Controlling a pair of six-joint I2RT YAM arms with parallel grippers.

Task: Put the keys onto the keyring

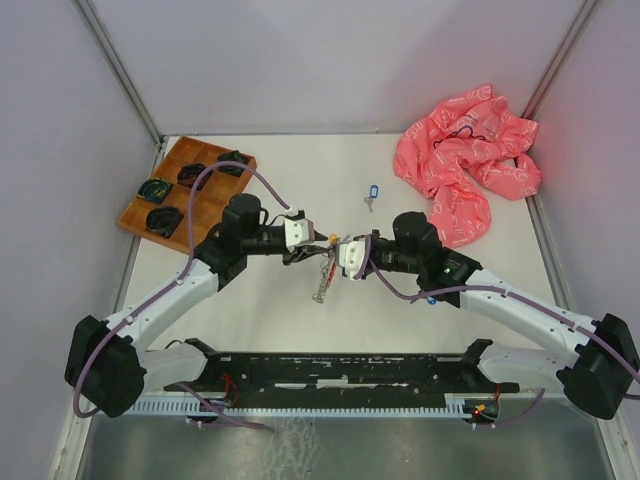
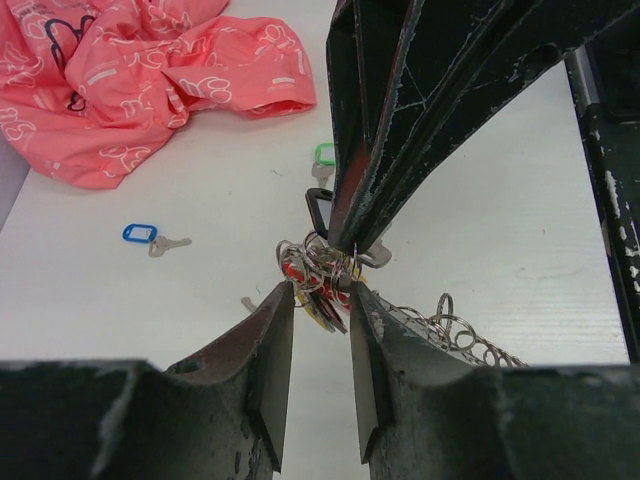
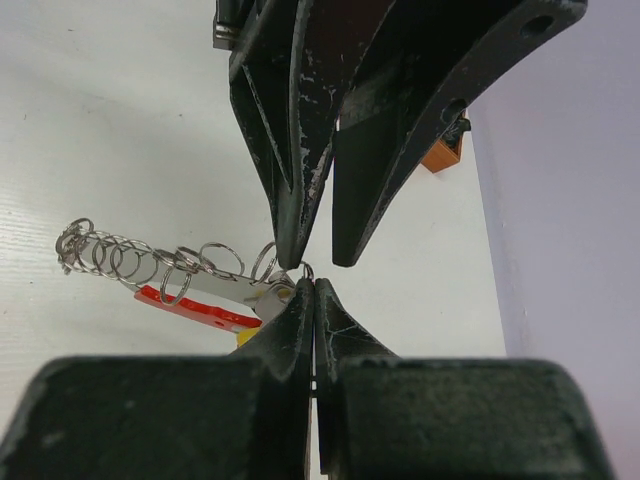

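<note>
Right gripper [image 3: 314, 285], clenched tight, fingertips pinched on a wire ring at one end of the keyring [image 3: 150, 262]. From that pinch, a chain of silvery loops trailing toward the near edge of the table [image 1: 270, 312]. At the pinch itself, a bundle of keys [image 3: 200, 308], red and yellow tags among them. Left gripper [image 2: 322, 288] directly opposite, tip to tip with the right one above mid-table, jaws part-way apart, one tip at either side of the bundle; an actual grip on it impossible to tell. Farther out, toward the back of the table, a blue-tagged key [image 1: 372, 190] lying flat and alone, well apart from both grippers. In the left wrist view only, a green-tagged key [image 2: 325, 153] just past the bundle, partly hidden behind the right gripper's fingers. At the back right corner, a crumpled pink cloth [image 1: 465, 165] with white print. At the back left, a wooden tray [image 1: 188, 152] set at an angle, dark coiled items [image 1: 158, 188] in several of its compartments.
</note>
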